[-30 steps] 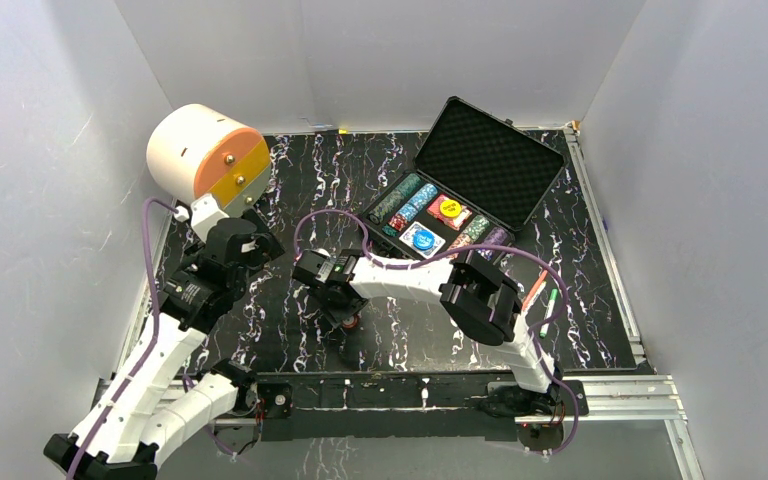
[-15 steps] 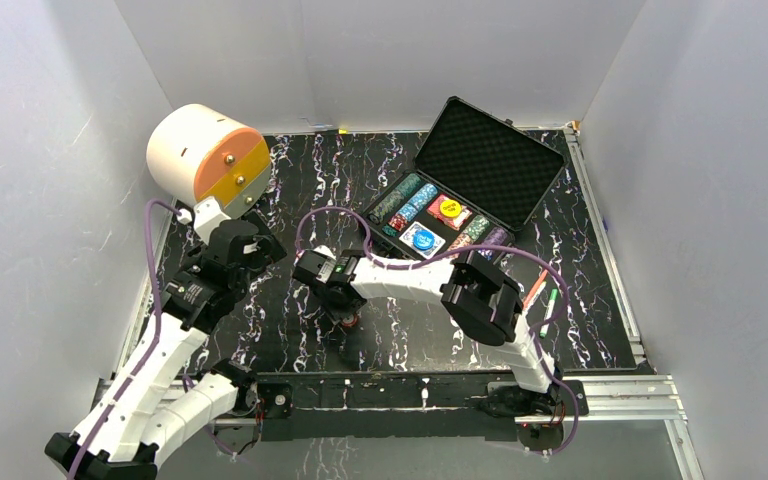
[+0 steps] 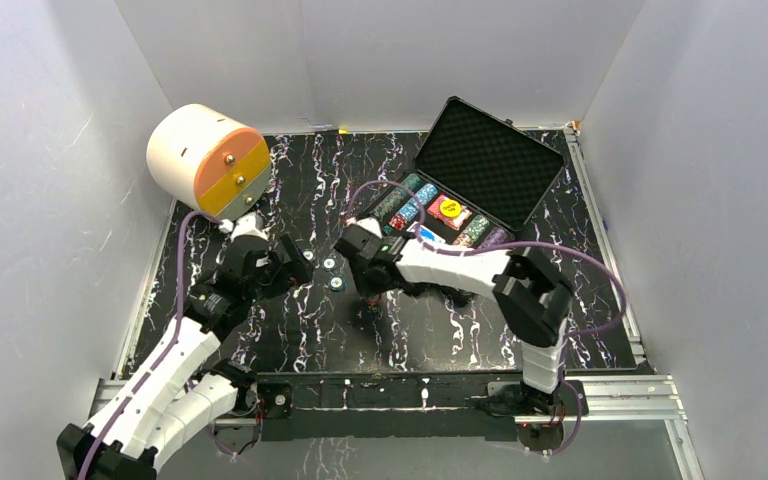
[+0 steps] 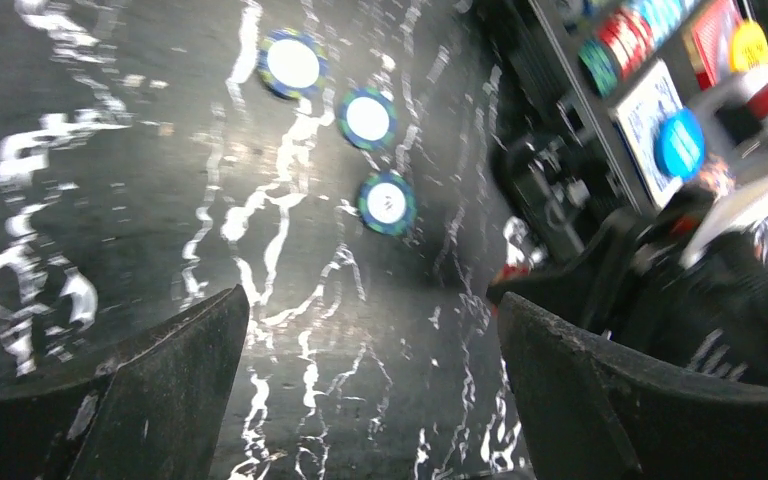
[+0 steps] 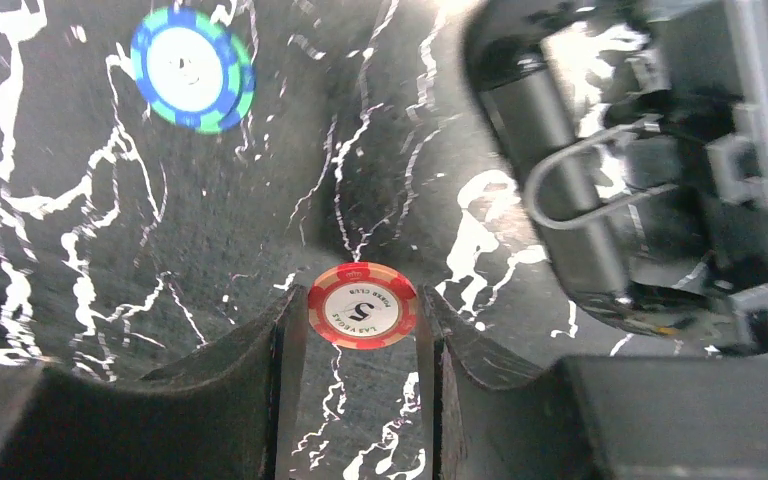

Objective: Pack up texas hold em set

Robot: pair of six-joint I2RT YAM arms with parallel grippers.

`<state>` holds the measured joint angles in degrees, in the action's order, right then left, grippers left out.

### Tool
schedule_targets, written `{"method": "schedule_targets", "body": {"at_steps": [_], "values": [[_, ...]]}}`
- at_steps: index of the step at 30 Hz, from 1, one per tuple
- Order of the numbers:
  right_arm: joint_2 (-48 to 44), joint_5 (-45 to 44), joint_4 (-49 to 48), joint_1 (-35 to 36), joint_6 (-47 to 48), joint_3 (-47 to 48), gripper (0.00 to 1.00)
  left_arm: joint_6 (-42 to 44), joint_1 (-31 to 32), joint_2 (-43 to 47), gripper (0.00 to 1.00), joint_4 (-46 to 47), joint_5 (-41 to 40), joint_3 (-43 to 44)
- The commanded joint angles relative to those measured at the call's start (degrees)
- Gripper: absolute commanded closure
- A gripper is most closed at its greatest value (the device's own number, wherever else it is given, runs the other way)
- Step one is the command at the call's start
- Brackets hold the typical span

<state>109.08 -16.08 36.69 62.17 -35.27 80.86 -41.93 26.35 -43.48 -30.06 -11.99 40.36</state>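
Note:
The black hard case [image 3: 412, 232] lies open at the back right, with rows of chips and card decks in grey foam and its lid [image 3: 488, 160] up. My right gripper [image 5: 362, 322] is shut on a red "5" chip [image 5: 362, 304] held on edge just above the mat, near the case's front corner [image 5: 620, 200]; it also shows from above [image 3: 368, 292]. Three teal chips with white centres [image 4: 292, 63] [image 4: 367, 118] [image 4: 387, 202] lie flat on the mat. My left gripper [image 4: 370, 310] is open and empty, short of them; from above it is left of them [image 3: 290, 268].
The white-and-orange round drawer unit [image 3: 206, 160] stands at the back left. White walls close in three sides. A metal rail [image 3: 600, 240] runs along the mat's right edge. Two overlapping blue and green chips lie ahead and left of the right fingers.
My right gripper has moved right and away, toward the case, carrying the red chip. My left gripper has swung right and down toward the three teal chips, now uncovered.

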Motion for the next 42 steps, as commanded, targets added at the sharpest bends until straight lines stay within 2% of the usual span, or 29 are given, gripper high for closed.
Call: {"method": "schedule_targets", "body": {"at_steps": [1, 4, 7, 12, 19, 21, 28, 31, 35, 36, 39, 42], "values": [[-8.48, 0.77, -6.93, -3.27, -7.56, -3.98, 0.54, 5.44, -0.16, -3.65, 0.1, 12.37, 18.34, -3.27], [-12.64, 2.24, -9.32, -5.3, -11.81, -6.49, 0.54, 4.56, -0.04, -8.14, 0.21, 20.23, 27.41, -5.97], [-16.14, 4.4, -12.22, -6.93, -16.59, -9.25, 0.54, 2.73, 1.73, -10.98, 0.26, 29.53, 32.9, -8.7], [-20.97, 8.08, -16.8, -9.08, -22.99, -13.16, 0.54, 2.84, 6.44, -12.88, 0.27, 40.26, 31.18, -12.2], [-24.17, 12.0, -19.77, -9.89, -27.82, -15.91, 0.54, -4.0, 7.04, -12.97, 0.29, 57.6, 31.93, -18.34], [-24.17, 13.45, -20.35, -9.88, -28.81, -16.22, 0.54, -5.28, 7.18, -13.57, 0.32, 59.62, 31.43, -18.85], [-24.13, 16.05, -22.01, -9.88, -30.25, -16.96, 0.54, -6.09, 7.25, -15.13, 0.57, 60.23, 28.91, -17.45], [-24.09, 16.38, -22.2, -9.93, -30.52, -17.22, 0.54, -6.04, 7.24, -15.85, 0.72, 60.41, 29.39, -17.04], [-24.43, 17.05, -23.31, -10.42, -30.06, -17.57, 0.53, -2.87, 7.23, -14.91, 0.97, 57.22, 28.74, -15.21], [-24.58, 17.33, -23.52, -10.67, -29.34, -17.46, 0.53, -1.32, 7.23, -14.57, 1.0, 55.87, 28.54, -14.41], [-25.25, 19.62, -23.54, -12.76, -22.83, -16.36, 0.42, 3.11, 7.23, -13.84, 1.0, 51.18, 28.12, -11.74], [-27.71, 29.93, -28.25, -17.86, -10.47, -17.37, 0.23, 7.8, 7.19, -13.13, 1.0, 45.24, 29.59, -8.01]]}}
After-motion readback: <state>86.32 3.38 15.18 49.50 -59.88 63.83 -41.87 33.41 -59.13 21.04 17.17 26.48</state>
